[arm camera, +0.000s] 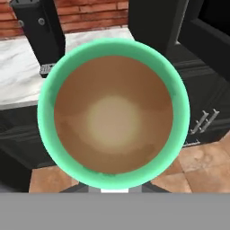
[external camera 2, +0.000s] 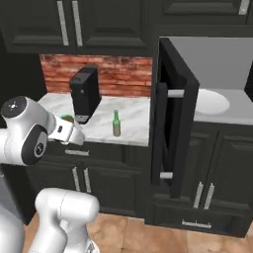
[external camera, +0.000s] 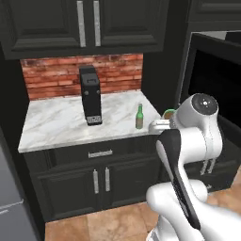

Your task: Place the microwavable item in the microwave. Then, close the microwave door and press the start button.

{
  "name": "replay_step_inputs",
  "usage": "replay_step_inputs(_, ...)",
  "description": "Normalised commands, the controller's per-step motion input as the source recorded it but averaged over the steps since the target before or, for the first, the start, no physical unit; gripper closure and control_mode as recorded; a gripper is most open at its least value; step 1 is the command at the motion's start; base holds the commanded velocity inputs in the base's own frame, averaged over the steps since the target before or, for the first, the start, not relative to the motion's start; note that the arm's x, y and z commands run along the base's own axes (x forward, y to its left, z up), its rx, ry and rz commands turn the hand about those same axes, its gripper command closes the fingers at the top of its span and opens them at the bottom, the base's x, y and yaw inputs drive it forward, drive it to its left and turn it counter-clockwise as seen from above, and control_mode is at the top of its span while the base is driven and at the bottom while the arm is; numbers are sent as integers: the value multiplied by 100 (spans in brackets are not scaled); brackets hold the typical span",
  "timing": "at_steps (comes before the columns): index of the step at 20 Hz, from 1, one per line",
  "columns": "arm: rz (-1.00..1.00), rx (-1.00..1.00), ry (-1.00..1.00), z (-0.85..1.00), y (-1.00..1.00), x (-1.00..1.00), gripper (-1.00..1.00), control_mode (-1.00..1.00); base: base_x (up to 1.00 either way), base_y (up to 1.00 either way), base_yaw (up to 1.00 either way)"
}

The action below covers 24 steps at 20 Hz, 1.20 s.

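- Pincer (external camera: 165, 117) is clenched on the cup (arm camera: 112, 112); in the hand view the cup's green rim and brown inside sit right over the camera, hiding the finger tips.
- From the left base view, a sliver of the green rim peeks out behind the white wrist, past the right end of the bench (external camera: 56, 122) and in front of the open microwave (external camera: 216, 70).
- From the right base view, the cup (external camera 2: 67, 118) shows as a small green patch just above the wrist, held up in the air rather than standing on the marble.
- Microwave door (external camera 2: 170, 133) stands swung wide open, edge-on toward the camera, its long bar handle (external camera 2: 160, 131) running upright on the left face.
- Inside the microwave (external camera 2: 217, 64) the grey walls and the white round turntable (external camera 2: 210, 102) are visible, to the right of the door.
- Green glass bottle (external camera: 139, 117) stands upright near the front right corner of the bench, apart from the cup.
- Tall black coffee machine (external camera: 90, 95) stands upright mid-bench, to the left of the bottle, against the red brick wall (external camera: 47, 75).
- Black cabinet doors (external camera: 87, 23) with silver handles hang above the bench; more sit below it, over a tan tiled floor (external camera: 113, 221).
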Motion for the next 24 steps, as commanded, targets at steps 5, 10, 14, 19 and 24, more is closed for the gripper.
replay_step_inputs(5, 0, 0, 0, 0, 0, 0, 100, 100, -91, -10, -37)
replay_step_inputs(10, 0, 0, 0, 0, 0, 0, 100, 100, -63, -80, -43)
replay_step_inputs(14, 0, 0, 0, 0, 0, 0, 100, 100, -71, -96, -38)
replay_step_inputs(19, 0, 0, 0, 0, 0, 0, 100, 100, -23, -100, -26)
replay_step_inputs(24, 0, 0, 0, 0, 0, 0, 100, 100, 40, -73, 6)
